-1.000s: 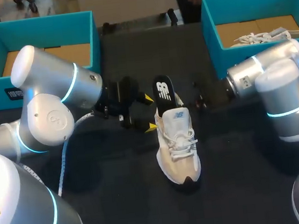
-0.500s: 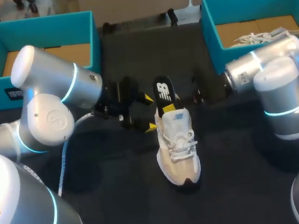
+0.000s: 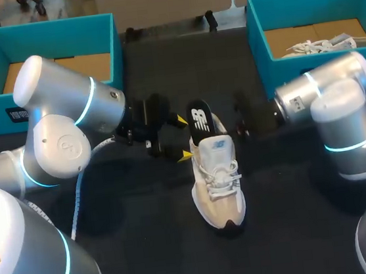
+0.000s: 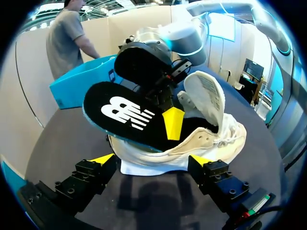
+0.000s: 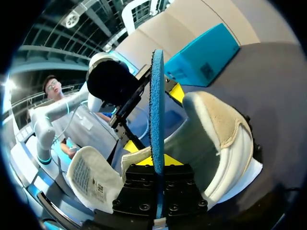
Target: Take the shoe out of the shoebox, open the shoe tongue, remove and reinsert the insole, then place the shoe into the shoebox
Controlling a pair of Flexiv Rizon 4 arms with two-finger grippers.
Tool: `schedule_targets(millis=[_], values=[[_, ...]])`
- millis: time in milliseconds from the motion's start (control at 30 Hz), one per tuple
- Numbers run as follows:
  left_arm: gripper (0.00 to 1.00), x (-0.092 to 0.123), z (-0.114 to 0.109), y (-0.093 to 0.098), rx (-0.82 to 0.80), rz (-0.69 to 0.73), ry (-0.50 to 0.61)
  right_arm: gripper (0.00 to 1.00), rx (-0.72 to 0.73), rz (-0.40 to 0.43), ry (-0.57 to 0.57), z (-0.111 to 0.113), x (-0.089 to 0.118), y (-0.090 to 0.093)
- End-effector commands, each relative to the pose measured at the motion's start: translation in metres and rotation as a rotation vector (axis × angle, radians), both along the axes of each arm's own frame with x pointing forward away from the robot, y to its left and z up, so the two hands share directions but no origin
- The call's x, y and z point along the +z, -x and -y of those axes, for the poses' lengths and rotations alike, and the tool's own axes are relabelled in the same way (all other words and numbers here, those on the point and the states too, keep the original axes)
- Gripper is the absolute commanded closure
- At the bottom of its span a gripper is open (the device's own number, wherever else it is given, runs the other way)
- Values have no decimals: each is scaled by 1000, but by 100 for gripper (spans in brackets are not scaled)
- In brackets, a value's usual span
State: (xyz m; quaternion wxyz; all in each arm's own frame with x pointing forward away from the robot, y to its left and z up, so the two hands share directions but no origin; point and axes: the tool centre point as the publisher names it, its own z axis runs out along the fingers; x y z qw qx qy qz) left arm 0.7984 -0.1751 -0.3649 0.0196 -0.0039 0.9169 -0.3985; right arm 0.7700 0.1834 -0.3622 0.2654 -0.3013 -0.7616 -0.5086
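Insole step: the right gripper (image 5: pixel 157 165) pinches the insole (image 3: pixel 200 118), half out of the shoe (image 3: pixel 218 186); the left gripper (image 4: pixel 152 160) gapes wide at the heel. Next probably needs a straight pull or push, shoe steadied

The shoe (image 3: pixel 218 186) was off-white woven cloth with soft, suede-like trim. Its insole (image 3: pixel 200 118) was smooth matt black, rough blue at the edge. The tabletop (image 3: pixel 149 246) looked dark and matt.

Left jaws apart, right jaws clamped

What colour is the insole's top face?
The insole is black with a white logo; left wrist view.
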Motion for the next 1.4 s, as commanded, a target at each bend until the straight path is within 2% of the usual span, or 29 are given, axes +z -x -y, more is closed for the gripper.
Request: schedule_targets(millis=[33, 67, 100, 267, 533, 800, 833, 867, 900, 1067, 1400], values=[[0, -1, 1, 1, 2, 1, -3, 100, -27, 4, 5, 1, -1, 11], [0, -1, 1, 1, 2, 1, -3, 83, -34, 15, 6, 2, 1, 10], [0, -1, 1, 1, 2, 1, -3, 73, -40, 26, 9, 3, 3, 9], [0, -1, 1, 1, 2, 1, -3, 67, -34, 77, 24, 3, 18, -5], [0, -1, 1, 1, 2, 1, -3, 64, -11, 110, 40, 2, 24, -20], [0, -1, 1, 1, 2, 1, -3, 67, 13, 104, 49, 7, 23, -30], [0, -1, 1, 1, 2, 1, -3, 73, 17, 102, 43, 7, 22, -30], [0, -1, 1, 1, 2, 1, -3, 97, 22, 97, 36, 8, 21, -30], [0, -1, 1, 1, 2, 1, -3, 100, 32, 91, 26, 8, 20, -30], [0, -1, 1, 1, 2, 1, -3, 100, 79, 61, 11, 7, 15, -21], [0, -1, 1, 1, 2, 1, -3, 100, 131, -53, 60, 2, -2, 10]])
